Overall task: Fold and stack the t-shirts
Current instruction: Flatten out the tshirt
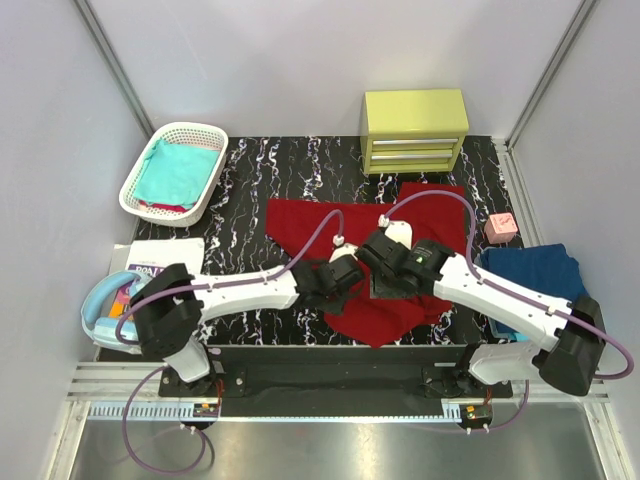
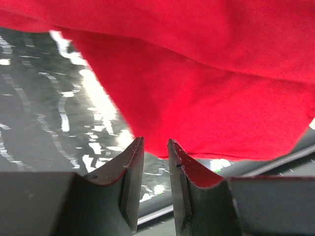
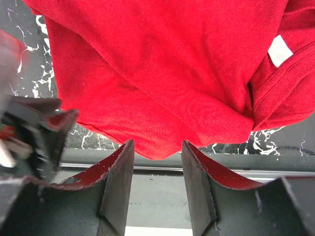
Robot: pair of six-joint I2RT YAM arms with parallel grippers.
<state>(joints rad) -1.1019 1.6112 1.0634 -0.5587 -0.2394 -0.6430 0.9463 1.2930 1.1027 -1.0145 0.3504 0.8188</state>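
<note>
Jaws of your left gripper (image 2: 155, 142) stand a narrow slit apart with nothing between them. The black, white-veined table (image 2: 39, 98) shows through the gap, and the hem of the dark red t-shirt (image 1: 300, 222) lies just beyond their tips. Jaws of your right gripper (image 3: 157, 143) stand wider and are released as well; a low fold of the same shirt dips to the mouth of the gap without being pinched.

Both grippers hang over the near half of the shirt, close beside each other at the middle of the table. From the right wrist you see the left gripper as a blur at the left edge.

The shirt lies spread and rumpled across the table's centre. Its near edge reaches close to the table's front rim, and a white label (image 3: 279, 50) shows near its neckline.

At the far left corner, your white lattice basket (image 1: 140, 192) holds a teal t-shirt (image 1: 178, 172). A navy t-shirt (image 1: 535, 268) lies bunched at the right edge beside your right arm, with a small pink block (image 1: 500, 227) just beyond it. A yellow-green drawer chest (image 1: 414, 130) stands at the table's far edge, behind the red shirt.
</note>
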